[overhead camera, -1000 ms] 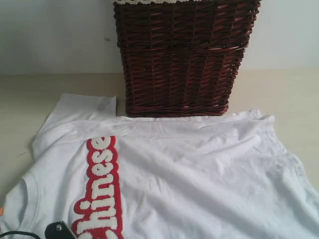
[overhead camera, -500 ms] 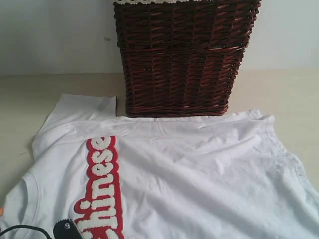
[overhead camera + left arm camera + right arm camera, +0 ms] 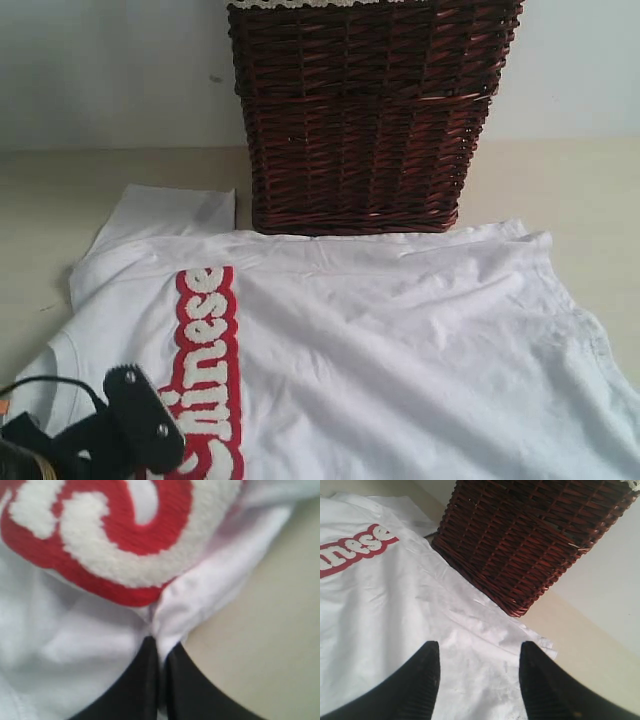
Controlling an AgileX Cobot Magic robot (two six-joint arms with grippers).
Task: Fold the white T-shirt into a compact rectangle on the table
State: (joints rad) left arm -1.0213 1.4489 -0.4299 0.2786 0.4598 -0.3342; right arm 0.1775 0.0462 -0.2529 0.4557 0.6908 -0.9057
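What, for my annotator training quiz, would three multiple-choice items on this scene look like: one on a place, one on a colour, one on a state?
1. In the exterior view, where is the brown wicker basket relative to the white T-shirt?
A. lying on its print
B. at its near edge
C. beyond its far edge

2. What colour outlines the shirt's fuzzy lettering?
A. blue
B. red
C. green

3. What is the left gripper doing?
A. shut on a fold of the shirt
B. open over bare tabletop
C. holding the basket

Key:
1 C, the basket stands upright behind the shirt's far edge.
2 B, thick red surrounds the white letters.
3 A, the left wrist view shows the jaws together with white cloth pinched between them.
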